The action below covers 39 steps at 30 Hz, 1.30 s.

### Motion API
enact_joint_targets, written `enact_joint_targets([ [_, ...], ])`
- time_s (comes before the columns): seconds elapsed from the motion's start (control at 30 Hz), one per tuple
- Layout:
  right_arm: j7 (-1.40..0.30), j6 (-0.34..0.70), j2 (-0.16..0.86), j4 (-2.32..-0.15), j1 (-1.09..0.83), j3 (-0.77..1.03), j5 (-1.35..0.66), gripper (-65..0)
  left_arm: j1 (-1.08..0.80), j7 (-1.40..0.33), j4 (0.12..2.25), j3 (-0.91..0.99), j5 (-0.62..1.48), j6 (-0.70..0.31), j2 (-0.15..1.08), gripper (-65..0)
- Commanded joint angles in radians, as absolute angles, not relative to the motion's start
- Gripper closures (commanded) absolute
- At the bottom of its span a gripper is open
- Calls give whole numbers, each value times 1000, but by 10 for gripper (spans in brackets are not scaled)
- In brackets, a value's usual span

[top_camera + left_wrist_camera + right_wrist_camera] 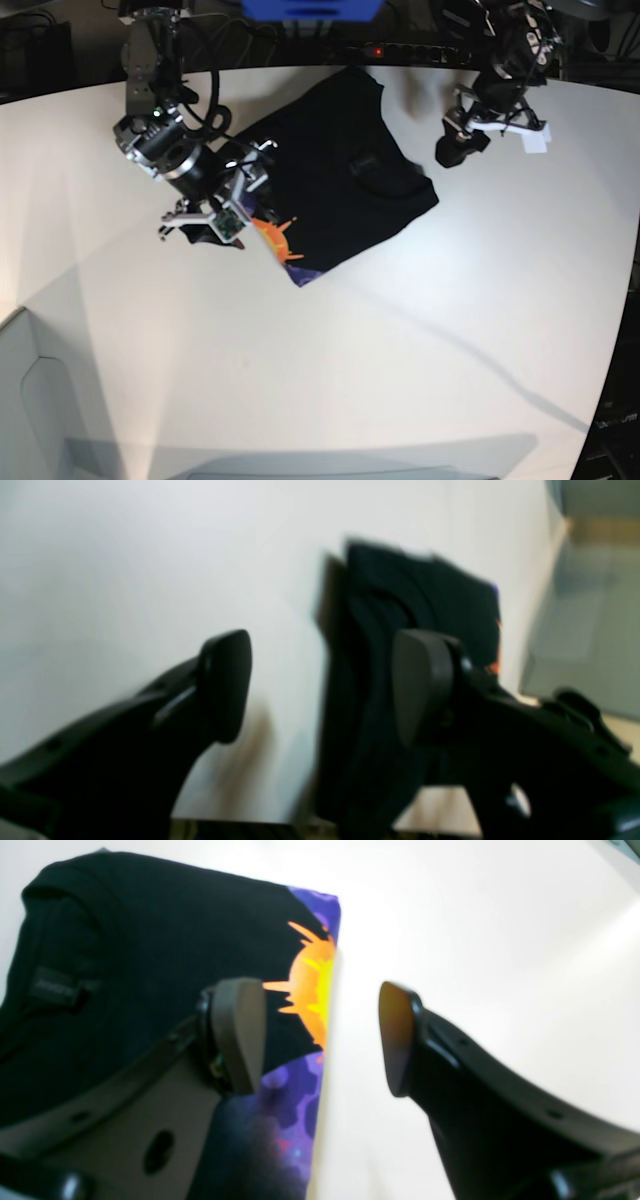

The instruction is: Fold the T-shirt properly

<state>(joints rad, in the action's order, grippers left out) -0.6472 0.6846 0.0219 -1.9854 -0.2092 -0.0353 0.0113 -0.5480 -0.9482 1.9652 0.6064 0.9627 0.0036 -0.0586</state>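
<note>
- Tabletop (330, 370) is white and carries the T-shirt (335, 185) folded into a compact block near its far side, between my two arms.
- My right tool (205, 222), on the left of the base view, hangs just over the shirt's near-left edge, by the orange-and-purple print (285, 240); its jaws stand wide apart with nothing between them.
- Shirt's long axis runs diagonally, from the printed corner nearest the camera up to the far edge, beside a blue object (310, 8).
- My left tool (455, 140), to the right of the shirt and apart from it, is spread open and empty in the wrist view, which is blurred.
</note>
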Motion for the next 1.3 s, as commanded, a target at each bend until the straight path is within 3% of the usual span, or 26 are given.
enact_joint_targets([
  [0.0, -625, 698, 22, -2005, -199, -35, -5, -369, -547, -937, 1977, 581, 990, 2, -56, -429],
  [0.53, -628, 698, 27, -2003, -200, -36, -5, -369, -438, -932, 1701, 386, 990, 5, -50, -420],
  [0.87, -628, 698, 28, -2003, -202, -35, -5, -363, -404, -931, 1626, 332, 989, 2, -28, -182],
  [0.93, -628, 698, 28, -1998, -206, -35, -4, -336, -398, -931, 1626, 331, 989, 2, -22, -127],
  [1.03, -628, 698, 28, -1995, -209, -35, -4, -246, -394, -931, 1626, 329, 989, 2, -15, 0],
  [1.17, -630, 698, 28, -1992, -213, -35, -4, -114, -381, -932, 1626, 329, 989, 4, -13, -1],
  [1.27, -630, 698, 28, -1980, -214, -35, -4, -58, -380, -932, 1626, 329, 989, 4, -13, 0],
])
